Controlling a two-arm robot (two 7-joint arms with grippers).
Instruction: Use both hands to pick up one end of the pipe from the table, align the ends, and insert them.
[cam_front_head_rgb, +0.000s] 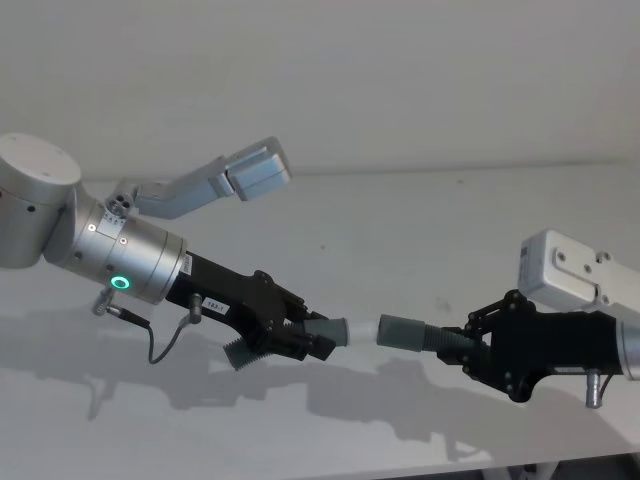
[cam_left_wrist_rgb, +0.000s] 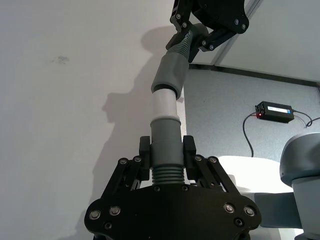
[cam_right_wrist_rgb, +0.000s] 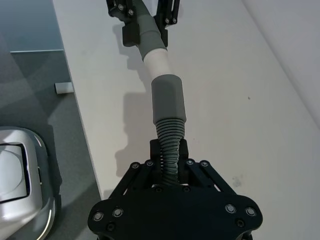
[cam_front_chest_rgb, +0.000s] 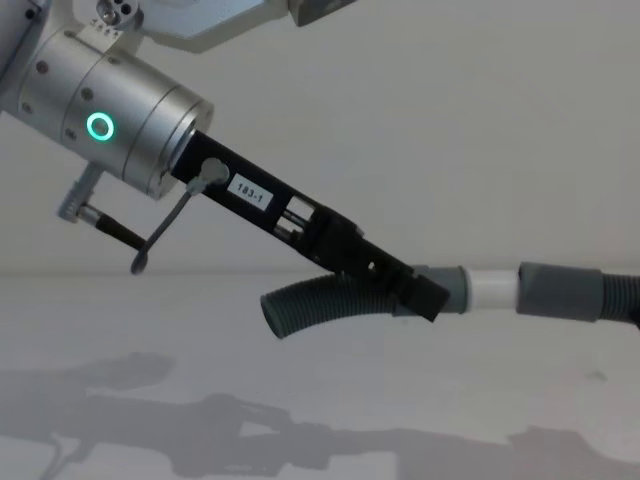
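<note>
Both pipe pieces are held in the air above the table. My left gripper is shut on the left piece on its grey cuff, and the ribbed tail curves down behind the fingers. A white spigot sticks out of that cuff. My right gripper is shut on the ribbed part of the other piece, whose grey cuff faces the spigot. The two ends are nearly in line, and the spigot's tip sits at the cuff's mouth.
The white tabletop lies below the grippers. Beyond the table's side edge lie grey floor, a black box with a cable and the robot's white base. A plain wall stands behind the table.
</note>
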